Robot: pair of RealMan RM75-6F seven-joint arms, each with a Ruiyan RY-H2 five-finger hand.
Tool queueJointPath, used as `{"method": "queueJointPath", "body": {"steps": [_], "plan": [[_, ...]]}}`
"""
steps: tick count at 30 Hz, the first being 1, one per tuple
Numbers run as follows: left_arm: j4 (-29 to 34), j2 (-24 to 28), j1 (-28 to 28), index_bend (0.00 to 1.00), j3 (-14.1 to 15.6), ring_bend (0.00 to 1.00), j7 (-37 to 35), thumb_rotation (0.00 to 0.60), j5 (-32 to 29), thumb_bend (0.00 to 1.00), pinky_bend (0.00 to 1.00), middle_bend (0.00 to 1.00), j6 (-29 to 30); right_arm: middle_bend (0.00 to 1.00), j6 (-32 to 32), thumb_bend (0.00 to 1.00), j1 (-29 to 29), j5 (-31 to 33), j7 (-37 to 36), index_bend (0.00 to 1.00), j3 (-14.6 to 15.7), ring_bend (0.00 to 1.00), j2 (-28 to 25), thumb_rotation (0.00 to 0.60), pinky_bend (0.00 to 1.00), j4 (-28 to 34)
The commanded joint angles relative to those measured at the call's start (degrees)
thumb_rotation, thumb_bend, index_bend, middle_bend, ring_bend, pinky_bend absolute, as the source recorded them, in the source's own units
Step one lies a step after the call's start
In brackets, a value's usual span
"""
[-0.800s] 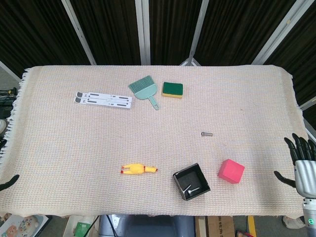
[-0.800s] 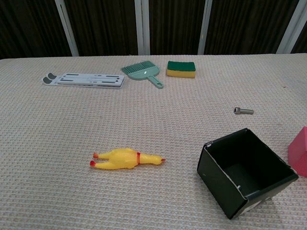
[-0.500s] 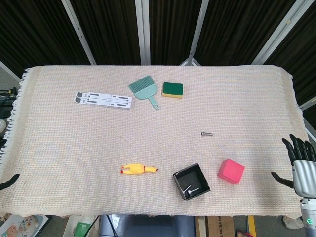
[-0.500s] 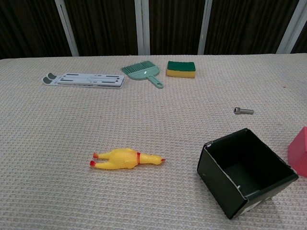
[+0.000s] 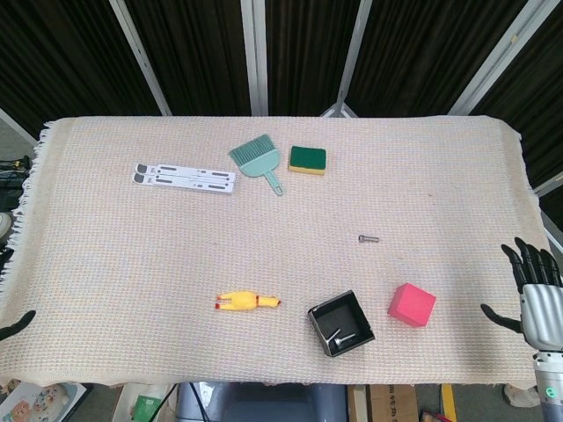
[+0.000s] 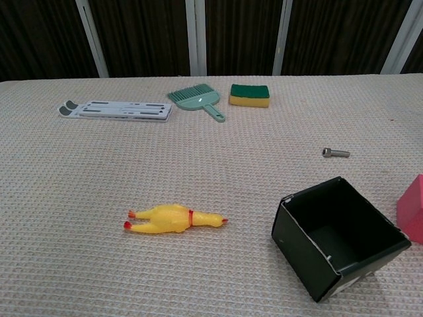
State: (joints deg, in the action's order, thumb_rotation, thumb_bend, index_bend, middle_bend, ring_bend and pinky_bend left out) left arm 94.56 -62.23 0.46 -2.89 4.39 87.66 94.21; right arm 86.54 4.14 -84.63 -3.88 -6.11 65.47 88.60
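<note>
Right hand hovers off the table edge, released, fingers spread, grasping nothing. Left hand barely shows; its state cannot be told. Nearest thing: pink cube, near the front right, beside the black box. Risk: a sideways approach could shove the cube against the box. The cube sits rotated, one corner toward the front edge; no long axis.
</note>
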Motion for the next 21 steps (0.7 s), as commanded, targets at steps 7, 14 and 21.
{"method": "queueJointPath", "body": {"steps": [7,14,21], "plan": [[-0.01,-0.14,-0.05,0.11,-0.18,0.00,-0.13,0.600,-0.07,0.23,0.00,0.00,-0.20,0.03,-1.01,0.02,0.84,-0.91,2.06,0.11,0.62,0.04,1.44,0.600,0.00,-0.32],[0.08,-0.14,-0.09,0.11,-0.37,0.00,-0.05,0.600,-0.52,0.23,0.00,0.00,-0.50,0.04,-1.38,0.02,1.50,-1.66,3.18,0.11,0.78,0.04,2.30,0.600,0.00,0.25],[0.48,-0.79,-0.53,0.11,-0.18,0.00,2.07,0.600,-0.60,0.23,0.00,0.00,-1.54,0.06,-7.38,0.02,6.81,-0.39,5.87,0.12,-2.08,0.04,1.93,0.600,0.00,3.67]]}}
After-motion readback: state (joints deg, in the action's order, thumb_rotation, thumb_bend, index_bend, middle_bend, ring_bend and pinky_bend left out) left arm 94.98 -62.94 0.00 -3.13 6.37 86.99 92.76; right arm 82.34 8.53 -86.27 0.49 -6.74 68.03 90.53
